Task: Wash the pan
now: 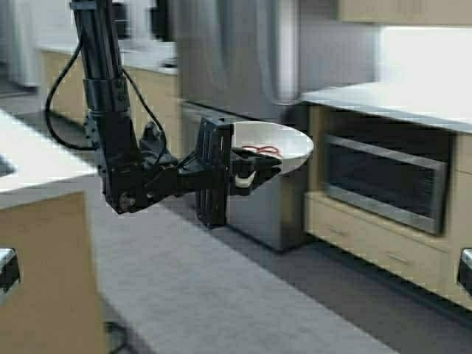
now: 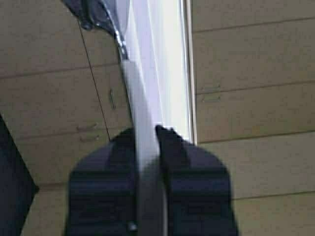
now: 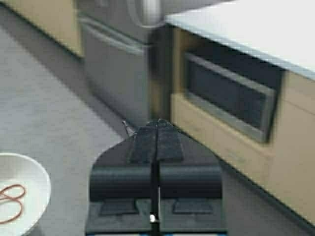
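Note:
The pan point(image 1: 274, 144) is white with red squiggle marks inside. My left gripper point(image 1: 248, 172) is shut on its near edge and holds it level in the air, in front of a steel appliance. In the left wrist view the pan point(image 2: 147, 83) shows edge-on, clamped between the two black fingers of the left gripper point(image 2: 146, 133). My right gripper point(image 3: 157, 125) is shut and empty, low on the right over the floor. The pan point(image 3: 22, 189) also shows in the right wrist view, off to the side of that gripper.
A stainless appliance point(image 1: 243, 66) stands behind the pan. A built-in oven point(image 1: 383, 177) sits under a white counter point(image 1: 402, 99) on the right. A white-topped wooden island point(image 1: 37, 221) is at the near left. Grey floor point(image 1: 221, 295) lies between.

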You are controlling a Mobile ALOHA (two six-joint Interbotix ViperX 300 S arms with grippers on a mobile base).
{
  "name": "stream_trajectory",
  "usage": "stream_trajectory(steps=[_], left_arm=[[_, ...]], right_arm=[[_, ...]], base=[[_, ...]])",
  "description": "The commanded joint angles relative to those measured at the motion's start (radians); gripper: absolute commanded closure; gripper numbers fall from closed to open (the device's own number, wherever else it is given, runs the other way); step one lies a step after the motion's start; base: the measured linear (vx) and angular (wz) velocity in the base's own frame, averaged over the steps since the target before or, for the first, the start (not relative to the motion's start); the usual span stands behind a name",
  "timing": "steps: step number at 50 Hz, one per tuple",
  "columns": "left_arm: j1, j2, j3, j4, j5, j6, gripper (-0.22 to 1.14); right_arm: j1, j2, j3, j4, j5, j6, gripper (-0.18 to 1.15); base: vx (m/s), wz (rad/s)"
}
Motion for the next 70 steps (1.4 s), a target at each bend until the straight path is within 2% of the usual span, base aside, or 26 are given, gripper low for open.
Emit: stream_trajectory(steps=[1,43,48,55,70], left_arm=[[-0.003,-0.052,-0.009,0.003,-0.029,0.011,0.89],[0.025,-0.080,0.025,0.028,-0.038,-0.015,0.89],[0.058,-0.075,0.021,0.043,-0.038,-0.025,0.89],[0.115,-0.075,0.005,0.132,-0.038,-0.057,0.89],[0.239,-0.057,-0.080,0.204,-0.017,-0.166,0.89]], right_arm=[[-0.002,0.003,-0.025,0.000,-0.002,0.003,0.89],[0.000,-0.008,-0.014,0.000,-0.003,-0.002,0.89],[0.000,-0.008,-0.015,-0.002,-0.002,-0.009,0.89],[-0.002,-0.008,-0.020,-0.002,0.012,-0.017,0.89],[0.000,-0.008,-0.018,-0.002,0.012,-0.008,0.89]], base=[[0.20,0.64],[0.18,0.50],[0.16,0.49],[0.17,0.57],[0.16,0.47]])
